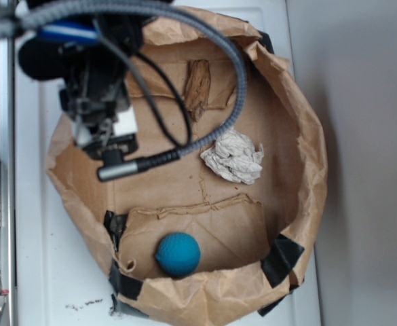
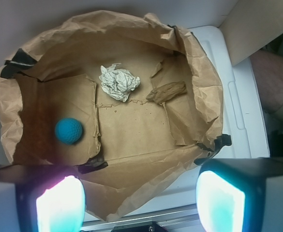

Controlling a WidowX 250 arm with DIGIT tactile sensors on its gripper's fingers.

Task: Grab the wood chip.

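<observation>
The wood chip (image 1: 197, 88) is a small dark-brown rough piece lying on the bag floor near the far wall; in the wrist view the wood chip (image 2: 167, 92) lies right of centre. My gripper (image 1: 102, 134) hangs high over the bag's left rim, well apart from the chip. From the wrist, the gripper (image 2: 140, 203) stands open, its two glowing pads (image 2: 59, 205) wide apart, with only the bag's edge and the white surface showing between them.
The brown paper bag (image 1: 308, 142) is rolled down into a shallow bowl with raised crumpled walls and black tape patches. Inside it lie a crumpled white paper wad (image 1: 233, 157) just below the chip and a blue ball (image 1: 178, 254). A grey cable (image 1: 212, 129) loops above the bag.
</observation>
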